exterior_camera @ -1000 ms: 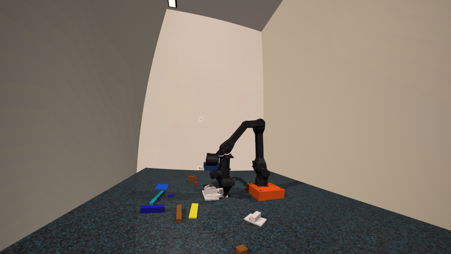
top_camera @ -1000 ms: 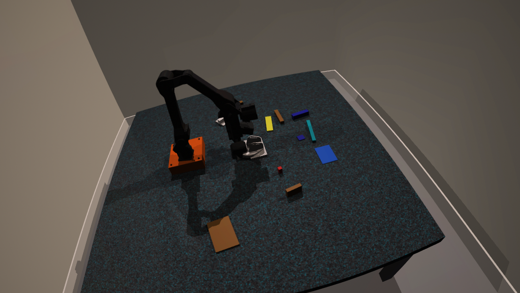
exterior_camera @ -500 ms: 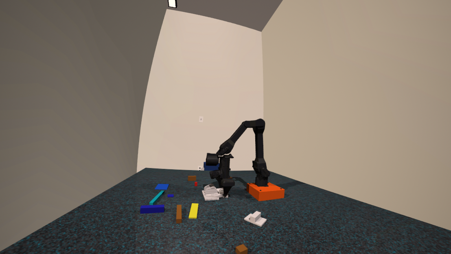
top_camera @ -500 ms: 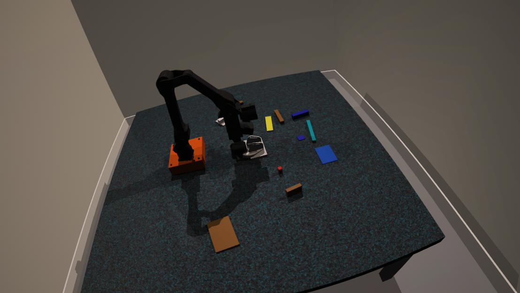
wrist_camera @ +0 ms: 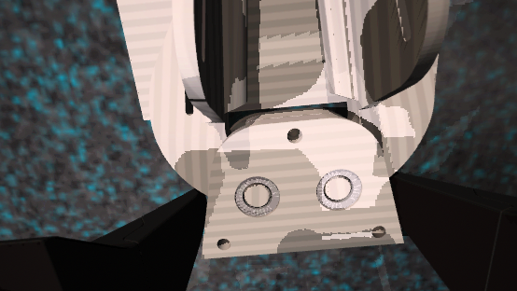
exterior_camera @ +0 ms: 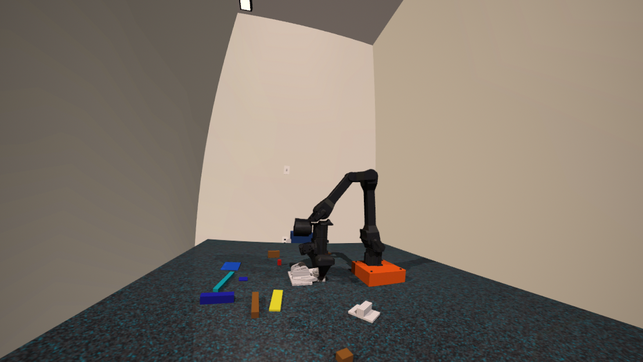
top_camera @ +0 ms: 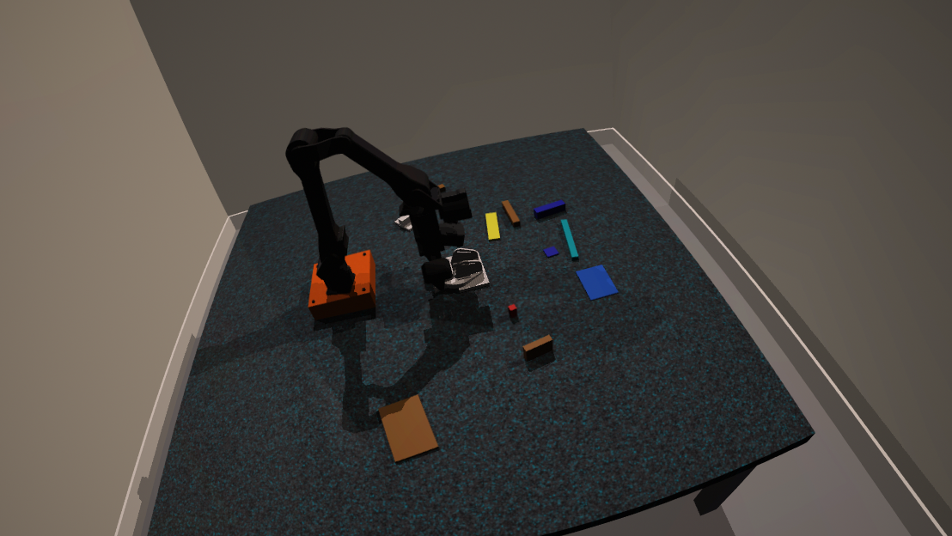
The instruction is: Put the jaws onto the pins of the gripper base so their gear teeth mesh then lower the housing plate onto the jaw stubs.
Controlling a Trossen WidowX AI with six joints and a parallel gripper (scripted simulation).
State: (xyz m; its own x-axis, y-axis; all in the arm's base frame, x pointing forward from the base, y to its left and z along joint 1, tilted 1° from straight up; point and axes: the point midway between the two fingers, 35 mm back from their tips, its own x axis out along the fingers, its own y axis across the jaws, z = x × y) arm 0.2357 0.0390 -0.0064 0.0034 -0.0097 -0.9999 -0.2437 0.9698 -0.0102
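The white gripper base lies on the table beside the arm. Two upright white jaws stand on it; the wrist view shows the left jaw and the right jaw. Their gear teeth are hidden. The pale housing plate lies over the jaws' near ends, with a pale round stub end showing inside each of its two grey rings. It looks about level. My gripper is open, its black fingers beside the plate's left and right edges. The top and exterior views mostly hide the plate.
A stepped white block stands apart. A yellow bar, a red cube, a brown block, a blue plate and a brown plate lie around. The orange mount holds the arm.
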